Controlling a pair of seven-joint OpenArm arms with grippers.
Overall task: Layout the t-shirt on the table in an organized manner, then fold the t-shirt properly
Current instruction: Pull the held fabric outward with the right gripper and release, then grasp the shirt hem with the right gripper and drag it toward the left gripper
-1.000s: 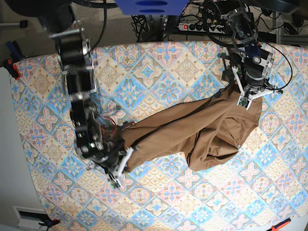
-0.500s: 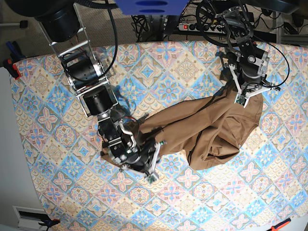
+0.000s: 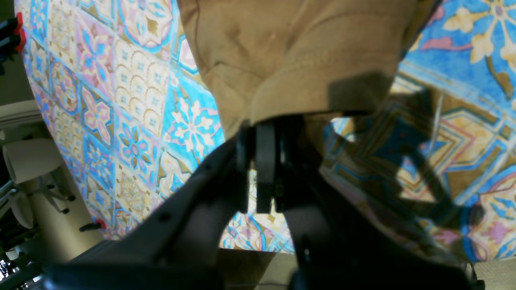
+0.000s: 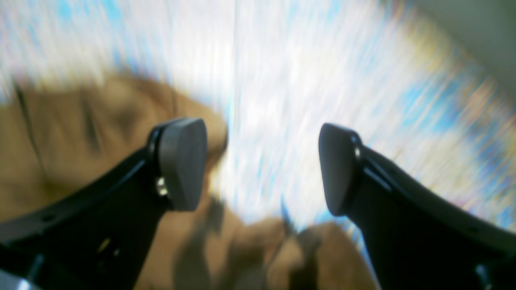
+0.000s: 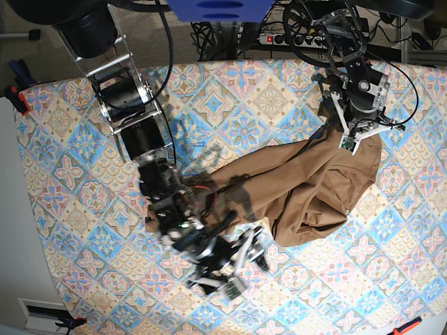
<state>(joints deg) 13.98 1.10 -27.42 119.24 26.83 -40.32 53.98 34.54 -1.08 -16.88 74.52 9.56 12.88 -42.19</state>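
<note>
The tan-brown t-shirt lies bunched in a long diagonal heap on the patterned table. At the shirt's far right end my left gripper is shut on a fold of its fabric. The left wrist view shows the pinched t-shirt hanging over the shut left gripper above the table. My right gripper hovers open near the front of the table, just past the shirt's lower edge. In the blurred right wrist view the right gripper holds nothing, with the t-shirt to its left and below.
A power strip and cables lie beyond the table's far edge. Red clamps sit at the left edge and an orange one at the front right corner. The right arm's links stretch across the table's left half.
My right gripper has opened, let go of the shirt's left end and swung toward the front middle of the table. The left gripper has kept its hold, barely moving.
</note>
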